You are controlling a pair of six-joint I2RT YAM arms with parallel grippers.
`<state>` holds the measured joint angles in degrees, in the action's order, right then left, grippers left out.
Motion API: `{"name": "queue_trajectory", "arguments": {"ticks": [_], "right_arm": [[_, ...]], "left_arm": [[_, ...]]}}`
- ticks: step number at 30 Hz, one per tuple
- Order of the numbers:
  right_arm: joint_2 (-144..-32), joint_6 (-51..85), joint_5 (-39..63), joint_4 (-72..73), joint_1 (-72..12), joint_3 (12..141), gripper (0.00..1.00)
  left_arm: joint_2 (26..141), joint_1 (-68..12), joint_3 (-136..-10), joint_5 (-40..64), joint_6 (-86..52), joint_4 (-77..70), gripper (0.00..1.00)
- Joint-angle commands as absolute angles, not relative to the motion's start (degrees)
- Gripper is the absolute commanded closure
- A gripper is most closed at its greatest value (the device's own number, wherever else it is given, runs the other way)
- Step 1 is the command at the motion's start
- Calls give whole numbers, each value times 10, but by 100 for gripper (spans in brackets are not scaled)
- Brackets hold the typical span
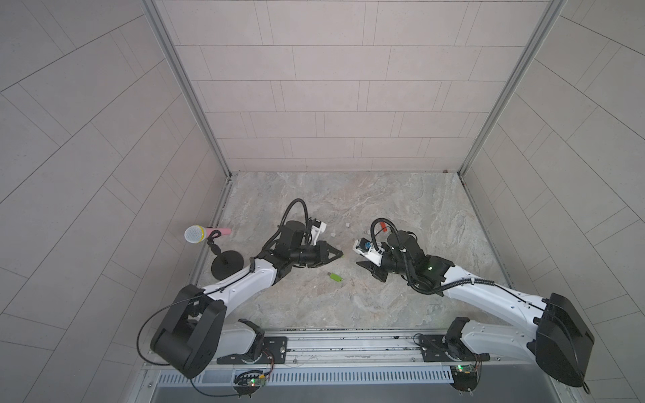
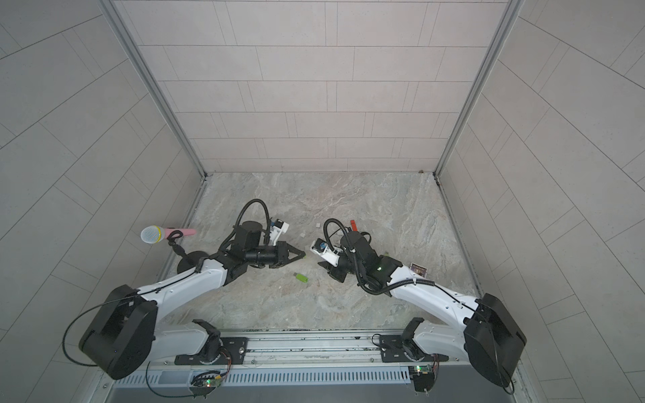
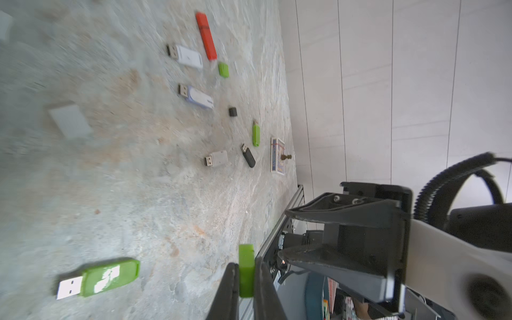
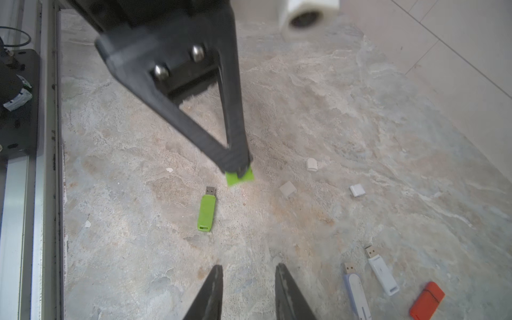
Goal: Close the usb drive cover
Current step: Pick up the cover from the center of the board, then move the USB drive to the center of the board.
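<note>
Two grippers: my left gripper (image 4: 237,163) pinched the green cap (image 3: 246,266); my right gripper (image 4: 249,270) hung parted, empty. The next move likely needed the green drive (image 4: 206,212) steadied and the cap aligned.

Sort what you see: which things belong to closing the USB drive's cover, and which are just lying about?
In the job: green cap, pinched in the left fingers; uncapped green drive; right fingers, open.
Lying about: microphone on its stand; orange drive; white drive; black drive; card box; loose white caps.
</note>
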<state>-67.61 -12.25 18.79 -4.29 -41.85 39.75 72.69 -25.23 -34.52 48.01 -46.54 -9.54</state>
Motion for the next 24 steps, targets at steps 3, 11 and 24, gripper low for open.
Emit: {"name": "queue_trajectory", "arguments": {"ticks": [3, 11, 24], "right_arm": [[-744, -43, 206, -139, -417, 463, 66], [-869, -2, 177, -212, -467, 557, 65], [-1072, 60, 95, -395, -526, 759, 62]], "left_arm": [[685, -183, -332, 490, -436, -24, 90], [608, -88, -328, 444, -425, 94, 91], [555, -51, -364, 332, -347, 257, 92]]}}
